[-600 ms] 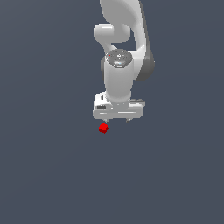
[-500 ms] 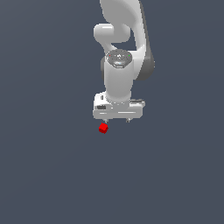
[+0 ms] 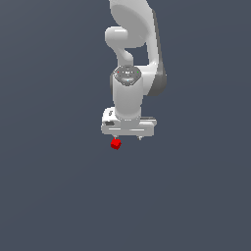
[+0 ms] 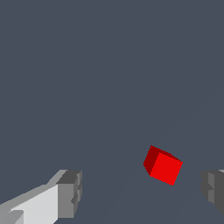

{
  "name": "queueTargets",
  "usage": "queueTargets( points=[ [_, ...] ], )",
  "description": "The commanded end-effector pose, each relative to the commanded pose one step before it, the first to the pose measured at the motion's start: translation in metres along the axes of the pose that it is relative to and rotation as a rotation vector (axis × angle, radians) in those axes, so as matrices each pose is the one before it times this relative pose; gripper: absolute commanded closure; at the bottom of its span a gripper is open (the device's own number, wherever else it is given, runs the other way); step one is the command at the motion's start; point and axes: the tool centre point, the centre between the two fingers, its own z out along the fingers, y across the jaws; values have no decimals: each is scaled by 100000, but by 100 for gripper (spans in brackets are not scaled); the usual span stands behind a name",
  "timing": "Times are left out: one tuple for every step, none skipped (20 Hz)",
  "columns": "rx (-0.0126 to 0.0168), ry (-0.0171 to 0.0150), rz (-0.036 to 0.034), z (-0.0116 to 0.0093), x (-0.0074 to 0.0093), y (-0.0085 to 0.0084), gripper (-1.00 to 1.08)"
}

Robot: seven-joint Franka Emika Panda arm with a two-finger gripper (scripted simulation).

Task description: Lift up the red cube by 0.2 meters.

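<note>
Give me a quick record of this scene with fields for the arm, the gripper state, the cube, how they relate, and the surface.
arm: one white Panda arm, wrist pointing down
gripper: open, fingers spread wide
red cube: single small cube, turned at an angle to the fingers
relation: in the wrist view the cube lies in the gap between the fingers, nearer one than the other, touching neither; in the exterior view it shows just under the gripper, toward that view's left
surface: plain dark grey
contact with surface: cannot tell

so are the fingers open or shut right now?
Open. In the wrist view the fingers stand wide apart, the red cube in the gap between them, touching neither.
</note>
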Motion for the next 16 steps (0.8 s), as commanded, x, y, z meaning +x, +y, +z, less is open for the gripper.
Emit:
queueTargets(
  points=[
    [-323, -183, 4687, 1541, -409, 896, -92],
    [-143, -43, 2275, 734, -180, 422, -92],
    [-154, -47, 2459, 793, -194, 456, -92],
    [-165, -51, 2640, 853, -208, 489, -92],
    [-176, -54, 2823, 912, -223, 522, -92],
    [-180, -55, 2883, 932, -227, 534, -92],
    [-169, -52, 2714, 879, -212, 502, -92],
    [-153, -51, 2539, 825, -198, 467, -92],
    [-135, -50, 2363, 770, -182, 432, -92],
    [-119, -49, 2184, 714, -168, 396, -92],
    [-107, -46, 2010, 659, -154, 363, -92],
    [-96, -43, 1833, 602, -139, 331, -92],
    [-85, -40, 1654, 544, -125, 297, -92],
    [-72, -37, 1474, 486, -111, 264, -92],
    [-58, -35, 1294, 428, -97, 229, -92],
    [-43, -34, 1110, 370, -83, 193, -92]
  ],
)
